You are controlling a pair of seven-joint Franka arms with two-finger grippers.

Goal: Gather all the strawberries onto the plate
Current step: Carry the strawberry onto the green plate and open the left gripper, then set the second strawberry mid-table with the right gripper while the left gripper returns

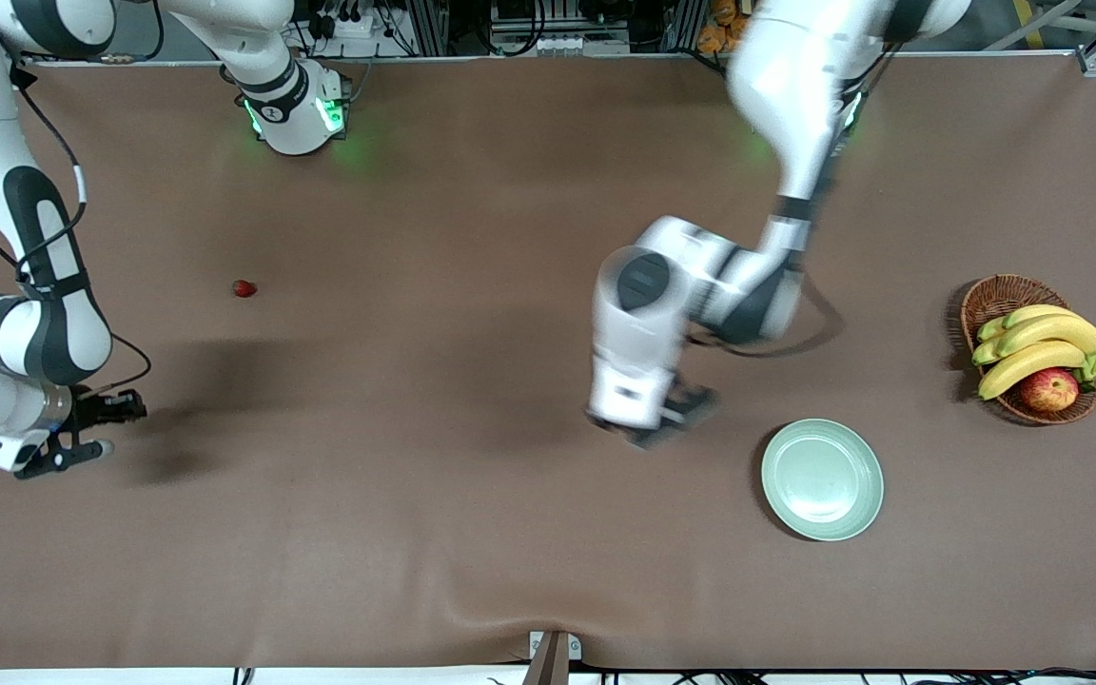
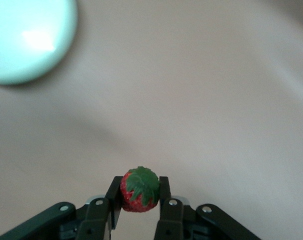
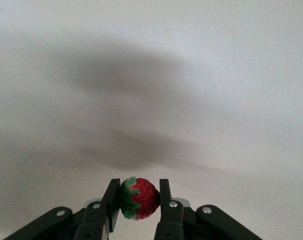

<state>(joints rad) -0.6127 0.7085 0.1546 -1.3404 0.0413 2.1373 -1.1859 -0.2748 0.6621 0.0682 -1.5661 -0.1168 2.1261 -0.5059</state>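
Observation:
My left gripper (image 2: 140, 186) is shut on a strawberry (image 2: 139, 192), red with a green cap. In the front view the left gripper (image 1: 670, 419) hangs over bare table beside the pale mint-green plate (image 1: 822, 479), toward the right arm's end; the plate's rim also shows in the left wrist view (image 2: 26, 40). My right gripper (image 3: 138, 192) is shut on a second strawberry (image 3: 140, 199) and is low over the table at the right arm's end (image 1: 77, 447). A third strawberry (image 1: 244, 288) lies on the table, farther from the front camera than the right gripper.
A brown wicker basket (image 1: 990, 297) with bananas (image 1: 1043, 342) and a red-yellow apple (image 1: 1049, 389) stands at the left arm's end, farther from the front camera than the plate. The brown cloth has a wrinkle near its front edge.

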